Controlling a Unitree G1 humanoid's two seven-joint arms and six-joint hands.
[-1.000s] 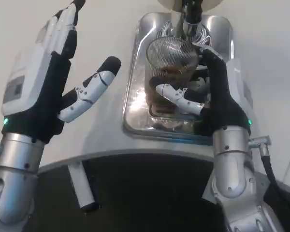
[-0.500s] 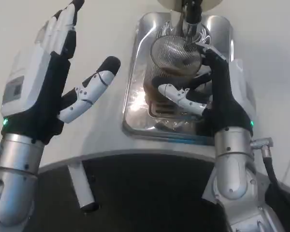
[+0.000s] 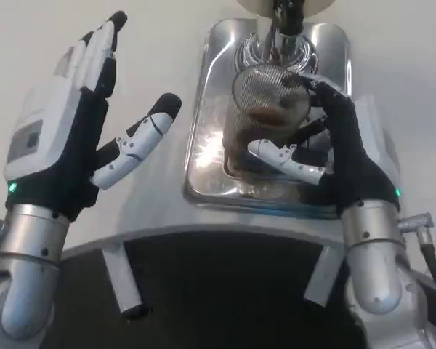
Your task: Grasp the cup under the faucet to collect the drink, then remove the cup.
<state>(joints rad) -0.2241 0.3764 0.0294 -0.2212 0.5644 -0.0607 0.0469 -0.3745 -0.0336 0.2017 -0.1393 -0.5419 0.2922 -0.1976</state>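
Observation:
A clear cup [image 3: 265,120] with brown drink in it stands in the steel drip tray [image 3: 207,156], just below the faucet [image 3: 287,22]. My right hand [image 3: 341,156] grips the cup from its right side, thumb across the front and fingers around the back. The cup's mouth sits slightly left of and below the faucet's spout. My left hand [image 3: 73,138] is raised over the white table at the left, fingers spread and holding nothing.
The steel drip tray is set into the white tabletop [image 3: 152,65]. The table's curved front edge [image 3: 167,233] runs below it, with dark floor beyond. A white bar [image 3: 123,280] lies under the edge at lower left.
My right hand and the cup have shifted right and slightly toward me, away from the spout. The left hand has moved a little to the right, still spread.

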